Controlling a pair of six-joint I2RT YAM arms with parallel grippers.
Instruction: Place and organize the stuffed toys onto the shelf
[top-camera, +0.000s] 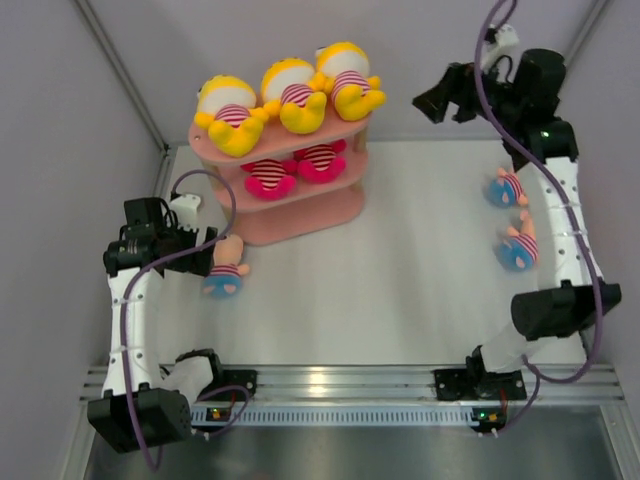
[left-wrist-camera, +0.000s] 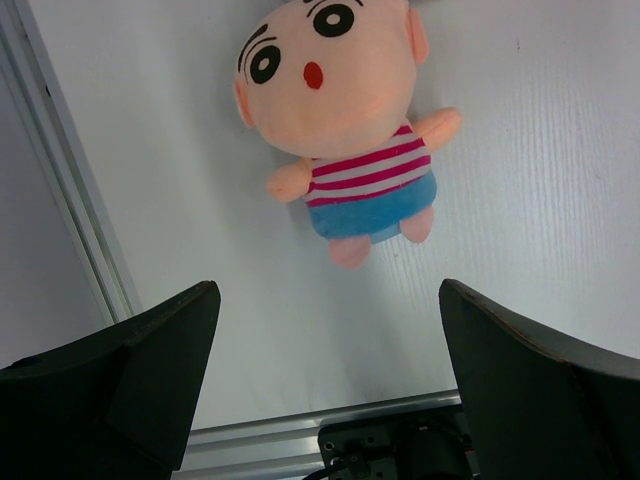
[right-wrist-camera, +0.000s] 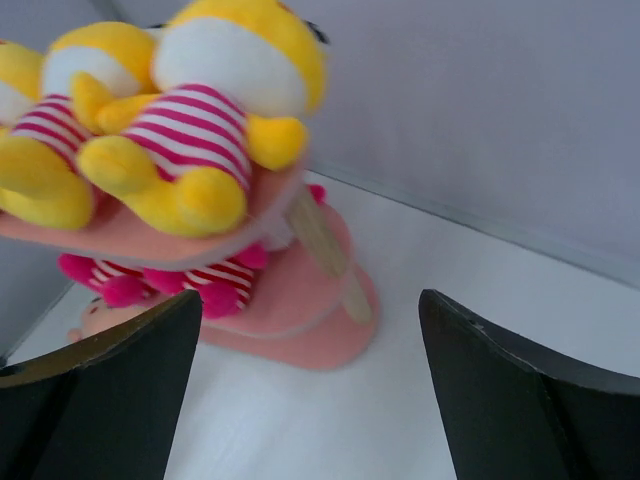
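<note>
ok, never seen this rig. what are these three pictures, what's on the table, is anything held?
Two robot arms, each ending in a two-finger gripper. The overhead picture looks down from behind them; the other two come from wrist cameras, dark fingers at the bottom. On the table stands a pink shelf: three yellow dolls on top, two pink dolls on the middle tier. Three peach-and-blue dolls lie on the table: one by the left gripper, two beside the right arm. Both grippers are open and hold nothing; the right gripper faces the shelf.
</note>
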